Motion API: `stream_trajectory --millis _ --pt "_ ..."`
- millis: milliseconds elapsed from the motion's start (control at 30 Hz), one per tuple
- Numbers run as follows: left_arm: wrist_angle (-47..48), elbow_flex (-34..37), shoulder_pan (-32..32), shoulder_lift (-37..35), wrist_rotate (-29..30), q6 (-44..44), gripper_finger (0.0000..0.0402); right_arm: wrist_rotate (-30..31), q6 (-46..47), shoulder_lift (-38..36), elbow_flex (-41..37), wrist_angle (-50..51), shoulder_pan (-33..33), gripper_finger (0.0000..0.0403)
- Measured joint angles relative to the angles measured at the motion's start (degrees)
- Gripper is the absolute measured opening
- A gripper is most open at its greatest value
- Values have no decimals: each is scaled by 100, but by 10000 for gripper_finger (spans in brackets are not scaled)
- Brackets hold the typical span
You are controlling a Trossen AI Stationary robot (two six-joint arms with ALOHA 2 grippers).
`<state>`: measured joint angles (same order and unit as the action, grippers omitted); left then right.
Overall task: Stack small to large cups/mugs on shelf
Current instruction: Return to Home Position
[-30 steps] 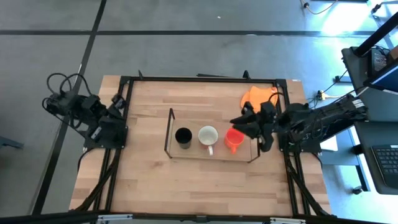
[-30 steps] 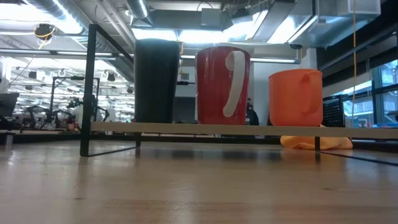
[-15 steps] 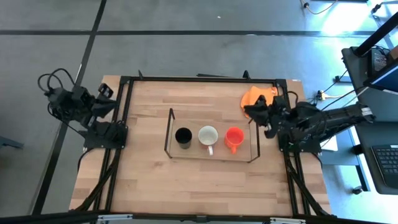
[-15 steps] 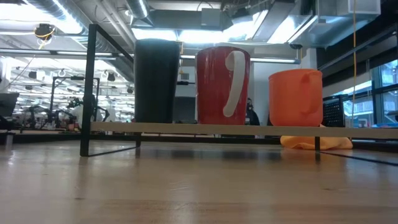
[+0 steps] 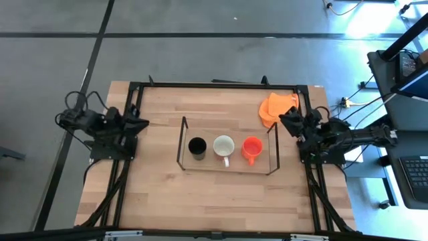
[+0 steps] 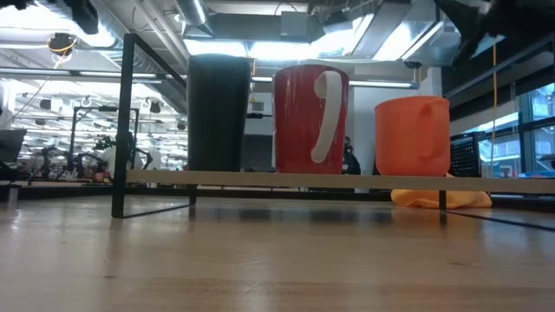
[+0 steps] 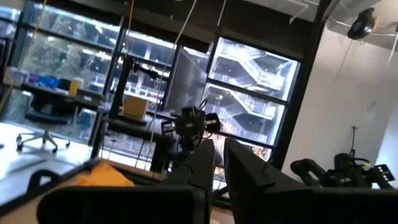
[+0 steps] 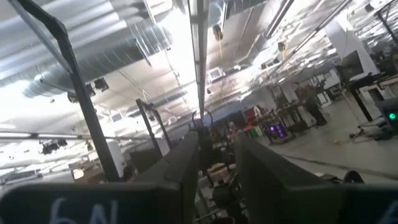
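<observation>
Step in hand, as I judge it: placing is done and the arms are homing.

- shelf (image 5: 182,142) sits mid-table (image 5: 160,194) and holds all three in one row, upright and apart, none nested.
- black cup (image 5: 197,146) is at the shelf end nearer the left arm. The white-handled mug (image 5: 224,144) is in the middle. The orange mug (image 5: 252,146) is at the end nearer the right arm.
- The low view agrees: all three bases are flat on the shelf board, with clear gaps between them. The middle one reads red-walled from that side.
- Contents: the white-handled mug and the orange mug look empty from above. The black cup's inside is too dark to tell.
- orange cloth (image 5: 276,107) lies at the far right corner of the table, outside the shelf and touching nothing on it.

Tools:
- left gripper (image 5: 136,123) is at the table's left edge, well apart from the shelf. Its fingers (image 7: 200,169) are nearly together and carry nothing.
- right gripper (image 5: 289,119) is at the right edge, just beside the cloth and clear of the shelf's end frame. Its fingers (image 8: 186,171) show a narrow gap and carry nothing.

Next move, my call: fold both arms to rest. The right one is already well above the cloth and the shelf end, so it needs no lift. The mugs need nothing more.
</observation>
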<state>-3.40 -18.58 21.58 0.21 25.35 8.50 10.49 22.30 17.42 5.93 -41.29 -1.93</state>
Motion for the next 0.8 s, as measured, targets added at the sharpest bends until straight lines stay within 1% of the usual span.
stream_trajectory --millis 167,333,500,800 --pt "-19 316 0 0 151 351 31 31 -49 -731 -475 -22 2 106" --pt "-15 596 -85 -2 255 708 31 187 -12 -1218 -551 651 4 106" --pt "-13 951 -191 -2 196 1139 31 190 -177 -1412 -548 896 4 106" --pt "-13 1426 -407 -3 196 1594 31 192 -638 -1429 -544 1129 2 106"
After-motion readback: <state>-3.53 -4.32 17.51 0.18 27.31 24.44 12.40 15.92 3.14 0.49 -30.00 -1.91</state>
